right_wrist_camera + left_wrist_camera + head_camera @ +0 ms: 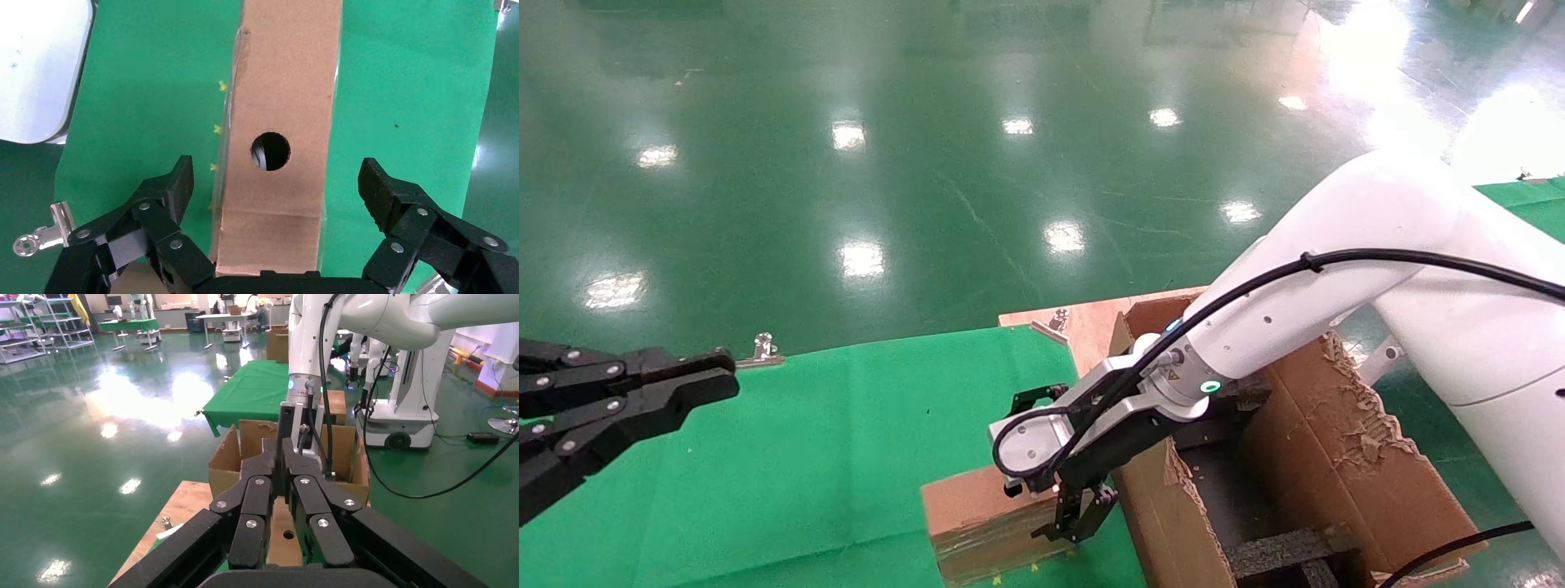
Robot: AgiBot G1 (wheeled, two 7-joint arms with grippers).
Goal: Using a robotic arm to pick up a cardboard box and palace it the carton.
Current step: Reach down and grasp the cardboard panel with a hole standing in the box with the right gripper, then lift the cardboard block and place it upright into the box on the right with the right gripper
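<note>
The fingers [171,196] of your right gripper [275,190] are spread wide apart, one on each side of the cardboard box [278,122], and they are not touching it. You can see the small round hole [270,151] in the top face of the box right between them, and shiny clear tape runs along one long edge. In the head view, the robotic arm [1336,269] reaches down from the right, with its green ring [1211,386] glowing, and its gripper [1075,514] hangs just over the end of the box [977,514] that lies nearest the carton [1336,457]. The box lies flat on the green cloth [805,457] that covers the table, close beside the carton. The carton is open, with torn flaps and black foam [1279,547] inside. Your left gripper [703,380] is well away on the left side, above the cloth, and its fingers [257,496] are pressed together with nothing between them.
</note>
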